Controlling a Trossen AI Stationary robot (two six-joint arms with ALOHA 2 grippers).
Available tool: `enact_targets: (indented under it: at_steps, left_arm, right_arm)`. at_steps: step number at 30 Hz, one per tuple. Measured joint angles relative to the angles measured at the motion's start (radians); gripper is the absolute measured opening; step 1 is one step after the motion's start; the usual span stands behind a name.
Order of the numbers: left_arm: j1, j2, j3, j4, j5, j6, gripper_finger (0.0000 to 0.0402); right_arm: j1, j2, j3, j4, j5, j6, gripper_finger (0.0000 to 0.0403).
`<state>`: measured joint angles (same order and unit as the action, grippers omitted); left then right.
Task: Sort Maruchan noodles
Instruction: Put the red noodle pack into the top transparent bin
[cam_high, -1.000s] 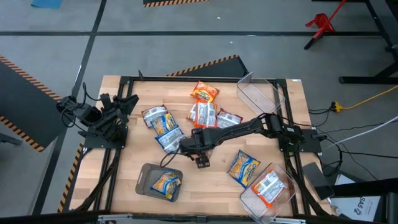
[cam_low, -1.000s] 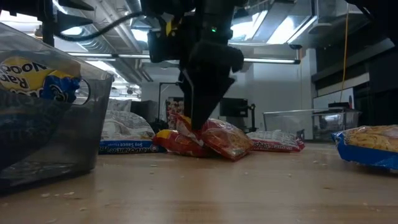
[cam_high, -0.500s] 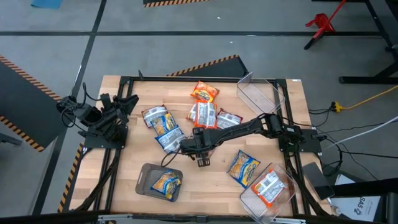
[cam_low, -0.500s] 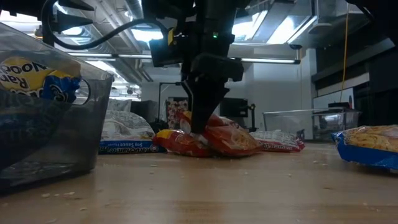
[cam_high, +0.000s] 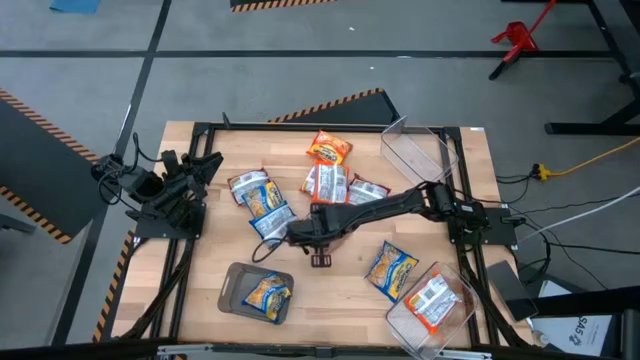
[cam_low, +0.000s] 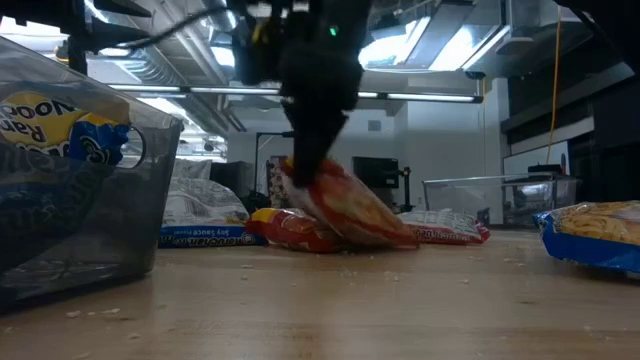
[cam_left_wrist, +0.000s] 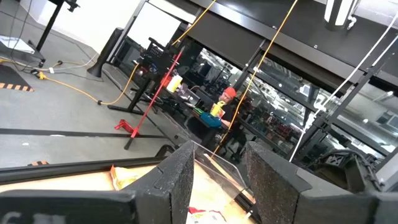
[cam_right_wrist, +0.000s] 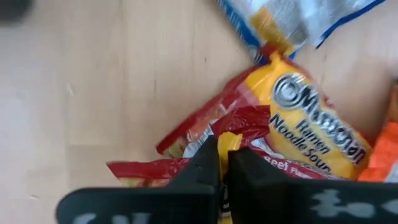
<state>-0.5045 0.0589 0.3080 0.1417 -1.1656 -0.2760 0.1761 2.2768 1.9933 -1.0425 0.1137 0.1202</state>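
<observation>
Noodle packets (cam_high: 268, 203) on wooden table (cam_high: 340, 285)

— Hidden in the high view?
— Red packet (cam_right_wrist: 249, 146), tucked under the right arm (cam_high: 385, 210). Fingertips of the right gripper (cam_high: 318, 232) covered too.
— And in the low view?
— Arm top cut off by the edge, all blurry. Blue packet (cam_low: 595, 235) cut off at the side.
— Writing on the far packets?
— Too small to read.

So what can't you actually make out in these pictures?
- High view: the red packet the right gripper pinches is hidden under the arm.
- Low view: the gripper is blurred.
- Right wrist view: the packet's lower print is covered by the fingers.
- Left gripper: parked, no packets close.
</observation>
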Motion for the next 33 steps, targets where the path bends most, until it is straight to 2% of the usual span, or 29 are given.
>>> enact_targets:
  at_steps: [7, 15, 22, 33]
  left_arm:
    - [0.0, 0.0, 0.0, 0.0, 0.009, 0.0, 0.014]
    - [0.0, 0.0, 0.0, 0.0, 0.009, -0.002, 0.014]
    - [0.0, 0.0, 0.0, 0.0, 0.058, -0.002, 0.014]
    - [0.0, 0.0, 0.001, -0.019, 0.117, -0.001, 0.014]
  right_arm:
    - [-0.009, 0.0, 0.167, -0.109, 0.029, 0.112, 0.0]
    - [-0.058, -0.001, 0.364, -0.291, 0.154, 0.284, 0.0]
    - [-0.151, -0.081, 0.339, -0.419, 0.264, 0.48, 0.0]
    - [-0.362, -0.145, 0.339, -0.528, 0.315, 0.499, 0.0]
